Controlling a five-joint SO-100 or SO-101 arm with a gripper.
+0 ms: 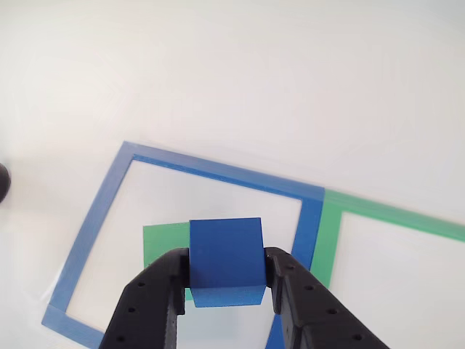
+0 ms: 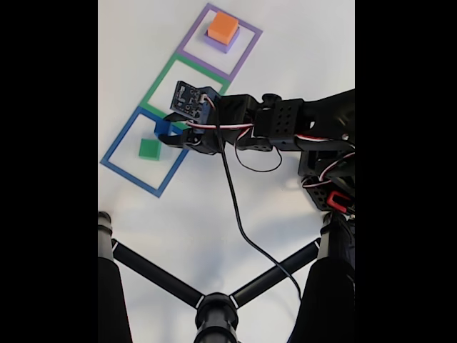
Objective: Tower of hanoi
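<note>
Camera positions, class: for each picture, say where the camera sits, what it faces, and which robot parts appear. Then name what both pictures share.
Other view: rides just behind the claw, looking down past it at the blue cube it grips, the green square and the blue frame; both black fingers show.
Fixed view: stands above the table, looking down at three frames in a row; the arm and its cable show.
Shared: the claw, blue cube, green square, blue frame.
</note>
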